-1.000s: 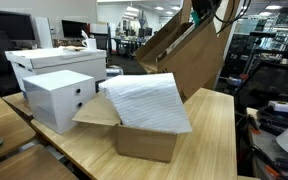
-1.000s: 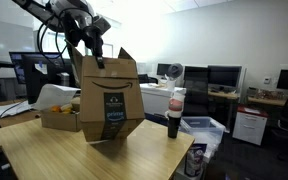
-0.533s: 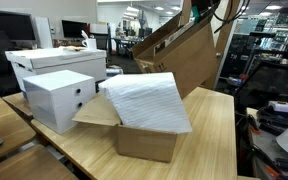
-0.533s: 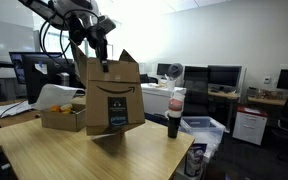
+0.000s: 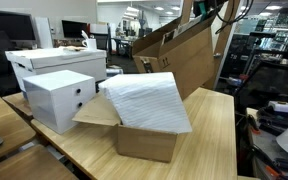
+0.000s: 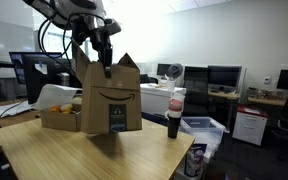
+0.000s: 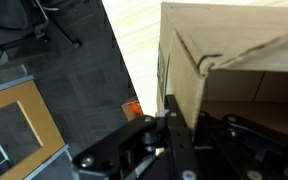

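The robot's black fingers [image 6: 106,64] are clamped on the top flap of a tall brown cardboard shipping box with a dark printed smile mark [image 6: 112,100]. That box hangs upright at the centre of an exterior view, over the light wooden counter [image 6: 79,158]. Whether its bottom touches the counter cannot be told.

In the wrist view the fingers [image 7: 164,128] sit at lower centre, pinched on the box's edge, and the box [image 7: 244,70] fills the right half.

In an exterior view the held box [image 5: 179,55] stands at upper centre. In front of it is an open brown carton [image 5: 144,140] with a white padded sheet [image 5: 149,100] over it. A white lidded storage box and a white two-drawer unit sit at the left.

A dark bottle with a red and white top [image 6: 174,112] stands just right of the held box. A low open carton [image 6: 56,118] lies at its left.
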Available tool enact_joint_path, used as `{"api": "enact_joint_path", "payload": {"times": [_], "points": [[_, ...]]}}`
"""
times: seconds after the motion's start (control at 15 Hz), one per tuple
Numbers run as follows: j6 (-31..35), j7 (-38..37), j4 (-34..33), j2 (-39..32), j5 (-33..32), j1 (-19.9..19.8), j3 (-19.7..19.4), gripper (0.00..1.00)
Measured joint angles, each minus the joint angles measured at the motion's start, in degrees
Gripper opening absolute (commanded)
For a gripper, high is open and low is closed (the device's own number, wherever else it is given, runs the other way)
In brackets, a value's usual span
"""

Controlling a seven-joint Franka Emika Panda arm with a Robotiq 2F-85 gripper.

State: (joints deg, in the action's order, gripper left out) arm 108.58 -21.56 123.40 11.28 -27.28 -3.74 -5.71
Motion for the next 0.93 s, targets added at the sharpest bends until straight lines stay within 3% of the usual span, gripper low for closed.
{"api": "enact_joint_path", "payload": {"times": [0.8, 0.87, 0.93], "points": [[4.8, 16.0, 3.8, 0.8, 2.7, -4.5, -5.5, 0.06], [5.3, 17.4, 4.2, 0.8, 3.3, -4.7, -6.1, 0.14], [5.9, 19.1, 4.7, 0.8, 4.2, -5.1, -6.7, 0.34]]}}
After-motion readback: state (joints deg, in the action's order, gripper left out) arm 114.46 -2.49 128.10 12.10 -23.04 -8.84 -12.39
